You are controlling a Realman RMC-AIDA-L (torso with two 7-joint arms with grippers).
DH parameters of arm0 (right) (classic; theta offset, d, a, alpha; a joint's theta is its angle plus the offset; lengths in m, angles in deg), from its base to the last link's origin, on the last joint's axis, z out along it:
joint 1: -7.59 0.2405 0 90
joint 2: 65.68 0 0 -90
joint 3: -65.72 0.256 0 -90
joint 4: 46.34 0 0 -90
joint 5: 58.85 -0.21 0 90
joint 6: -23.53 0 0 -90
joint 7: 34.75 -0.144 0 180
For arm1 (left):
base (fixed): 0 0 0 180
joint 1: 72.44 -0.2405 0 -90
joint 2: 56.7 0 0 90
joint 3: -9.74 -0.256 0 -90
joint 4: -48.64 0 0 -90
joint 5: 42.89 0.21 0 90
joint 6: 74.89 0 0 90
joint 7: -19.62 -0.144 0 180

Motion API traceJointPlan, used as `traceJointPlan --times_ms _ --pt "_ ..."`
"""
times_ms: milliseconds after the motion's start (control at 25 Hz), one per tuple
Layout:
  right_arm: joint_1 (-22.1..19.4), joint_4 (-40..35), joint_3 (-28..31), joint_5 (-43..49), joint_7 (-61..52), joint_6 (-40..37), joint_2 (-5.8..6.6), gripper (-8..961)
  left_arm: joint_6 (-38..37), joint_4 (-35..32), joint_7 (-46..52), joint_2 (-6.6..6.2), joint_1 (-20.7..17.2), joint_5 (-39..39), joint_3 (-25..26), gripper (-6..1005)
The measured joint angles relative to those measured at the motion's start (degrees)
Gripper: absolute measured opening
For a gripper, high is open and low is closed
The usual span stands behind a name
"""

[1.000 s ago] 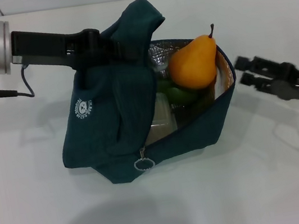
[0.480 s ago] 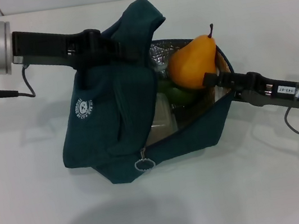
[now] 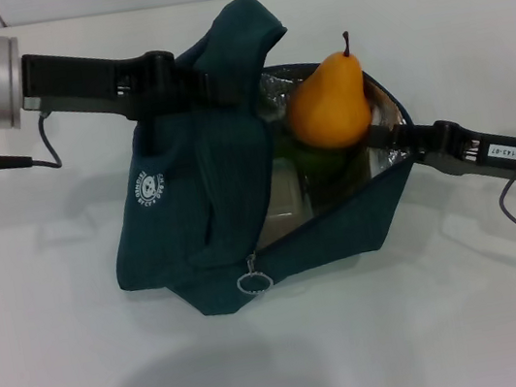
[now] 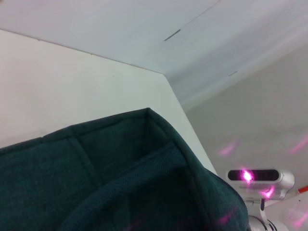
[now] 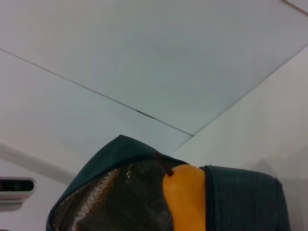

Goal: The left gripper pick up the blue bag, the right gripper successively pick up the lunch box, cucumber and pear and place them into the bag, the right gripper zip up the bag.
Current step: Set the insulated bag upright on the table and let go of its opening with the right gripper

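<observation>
My right gripper [image 3: 381, 132] has pushed into the blue bag [image 3: 212, 211], tipping the one pear [image 3: 327, 104] upright; I cannot tell its grip. My left gripper [image 3: 206, 84] stays clamped on the bag's left side.

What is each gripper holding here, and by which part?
Left gripper holds the blue bag by its raised left side. Right gripper sits against the pear.

Right tool [image 3: 388, 134], previously clear of blue bag [image 3: 215, 230], now at bag's right rim beside pear [image 3: 328, 109]; pear sits higher, more upright; bag shifted slightly.
</observation>
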Motion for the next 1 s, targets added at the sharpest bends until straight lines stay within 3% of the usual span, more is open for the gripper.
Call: traceJointPlan --times_ms 120,400,600,880,1000 --pt "-0.02 0.00 0.00 -0.03 0.11 -0.01 0.00 204 0.00 -0.01 0.00 0.02 0.06 0.01 0.00 39" --pt "-0.73 -1.49 0.57 -1.11 2.91 -4.47 0.41 143 -0.11 0.00 0.00 0.27 0.31 0.12 -0.10 37" --pt "-5.77 -11.24 1.35 -2.21 1.60 -8.97 1.13 123 -0.23 0.00 0.25 1.01 1.50 -0.13 -0.23 38" --pt "-10.32 -21.94 2.57 -2.35 -2.52 -13.88 3.61 86 0.10 0.76 0.39 2.74 4.85 -0.46 -0.19 39" --pt "-11.28 -24.60 6.18 -2.16 -4.25 -18.69 4.95 61 1.07 2.58 0.34 3.04 6.20 -0.48 -0.19 38"
